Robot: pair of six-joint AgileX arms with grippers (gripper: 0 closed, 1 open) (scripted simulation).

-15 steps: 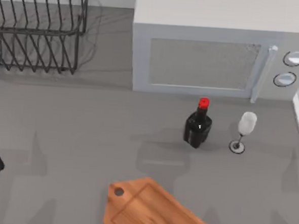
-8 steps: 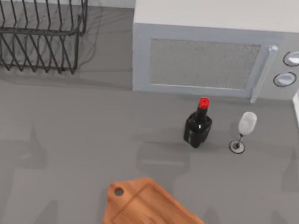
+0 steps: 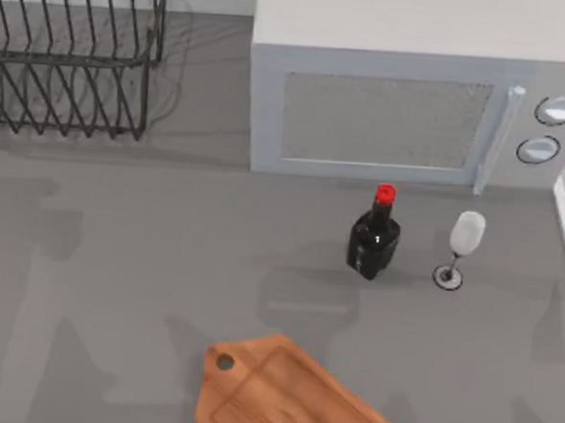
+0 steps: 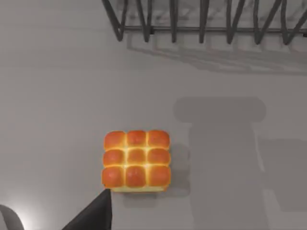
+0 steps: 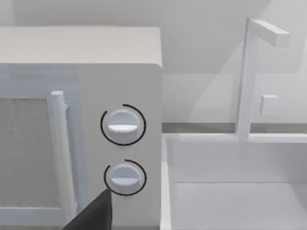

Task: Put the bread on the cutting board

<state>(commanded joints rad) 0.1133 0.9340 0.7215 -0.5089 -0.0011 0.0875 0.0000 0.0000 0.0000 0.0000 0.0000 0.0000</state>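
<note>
Our left wrist camera looks straight down on the square golden-brown loaf of nine pull-apart bread rolls, lying flat on the grey table near the black wire dish rack. The flat orange-brown wooden cutting board sits bare at the table's front edge. It's probably light and squishy, so we'd pinch it gently across two opposite sides; can't tell how either gripper's fingers are set.

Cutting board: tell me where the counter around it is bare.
Bare counter lies left of the cutting board, up to the dish rack. It is crowded behind the board: the bottle and wine glass stand before the microwave.
</note>
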